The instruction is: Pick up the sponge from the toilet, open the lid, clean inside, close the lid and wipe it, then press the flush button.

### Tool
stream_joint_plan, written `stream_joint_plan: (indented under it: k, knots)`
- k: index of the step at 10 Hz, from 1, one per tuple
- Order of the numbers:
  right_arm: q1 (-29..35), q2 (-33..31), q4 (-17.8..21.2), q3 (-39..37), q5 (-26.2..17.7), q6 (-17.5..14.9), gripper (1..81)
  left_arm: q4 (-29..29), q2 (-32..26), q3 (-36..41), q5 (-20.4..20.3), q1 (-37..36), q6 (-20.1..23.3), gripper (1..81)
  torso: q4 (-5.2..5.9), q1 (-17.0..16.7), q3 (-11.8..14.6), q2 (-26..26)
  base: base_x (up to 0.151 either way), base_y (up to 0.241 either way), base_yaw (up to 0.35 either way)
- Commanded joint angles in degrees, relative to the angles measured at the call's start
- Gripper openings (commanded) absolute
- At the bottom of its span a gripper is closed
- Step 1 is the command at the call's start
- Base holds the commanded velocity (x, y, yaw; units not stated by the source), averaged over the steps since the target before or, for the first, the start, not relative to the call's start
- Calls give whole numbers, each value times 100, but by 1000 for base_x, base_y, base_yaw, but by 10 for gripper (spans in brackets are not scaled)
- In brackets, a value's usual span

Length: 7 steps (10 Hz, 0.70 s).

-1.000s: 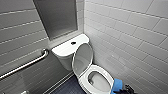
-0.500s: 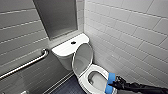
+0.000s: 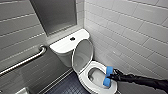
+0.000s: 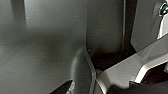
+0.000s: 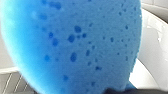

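Sponge [image 3: 109, 70], bright blue, is squeezed tight in the right gripper [image 3: 111, 76] at the rim of the toilet [image 3: 84, 80] bowl, lid [image 3: 82, 55] up.

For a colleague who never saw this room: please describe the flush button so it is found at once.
Find the white toilet in the tiled corner. Behind its raised lid is the tank; the flush button is the only small dark round spot on its white top.

This is a public-style bathroom: a white toilet [image 3: 63, 46] stands between tiled walls [image 3: 130, 32], with a metal grab bar [image 3: 22, 62] and a dark tiled floor [image 3: 66, 86].
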Motion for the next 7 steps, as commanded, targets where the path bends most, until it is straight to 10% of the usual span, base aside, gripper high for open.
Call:
stream_joint_plan:
  k: [1,7]
  knots:
    - [1118,638,76,-952,-624,112,10,-93,-30,19,493,-8,-14,811,0,0,0,0,0,0,0]
    - [1619,1380,102,-1747,-881,112,10,-84,-30,27,493,-8,-32,811,0,0,-2,0,0,0,0]
